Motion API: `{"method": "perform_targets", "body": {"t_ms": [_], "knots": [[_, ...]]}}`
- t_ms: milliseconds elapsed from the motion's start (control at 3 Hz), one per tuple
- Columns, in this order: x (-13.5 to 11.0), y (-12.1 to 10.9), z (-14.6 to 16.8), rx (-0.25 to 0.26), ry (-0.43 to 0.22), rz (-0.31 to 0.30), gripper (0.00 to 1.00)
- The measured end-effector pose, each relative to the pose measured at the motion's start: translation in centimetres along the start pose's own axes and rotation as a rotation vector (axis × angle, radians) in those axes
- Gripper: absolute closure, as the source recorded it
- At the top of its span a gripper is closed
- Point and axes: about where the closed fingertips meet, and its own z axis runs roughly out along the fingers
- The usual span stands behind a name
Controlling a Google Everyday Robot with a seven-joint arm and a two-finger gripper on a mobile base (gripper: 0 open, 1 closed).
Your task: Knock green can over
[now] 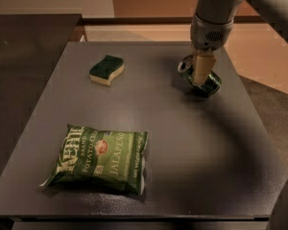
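Upper right, the gripper (200,76) partly hides the tipped green can (211,84) — whether it grips, I cannot tell; sponge (106,70) and chip bag (98,158) lie well left.

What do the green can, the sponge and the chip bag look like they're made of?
Green can, tipped over at the hand on the far right: likely metal, going by its silver rim and glossy green wall.
Sponge: soft foam, with a cream base under a dark green scouring layer, matte.
Chip bag: probably thin plastic film, slightly shiny and crinkled at the seams.
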Motion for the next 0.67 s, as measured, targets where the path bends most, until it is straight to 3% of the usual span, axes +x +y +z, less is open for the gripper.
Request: {"method": "perform_targets", "body": {"t_ms": [333,667], "knots": [[-0.28,-0.54,0.15,0.019,-0.009,-0.001,0.0],[-0.28,-0.54,0.15,0.019,-0.009,-0.001,0.0]]}}
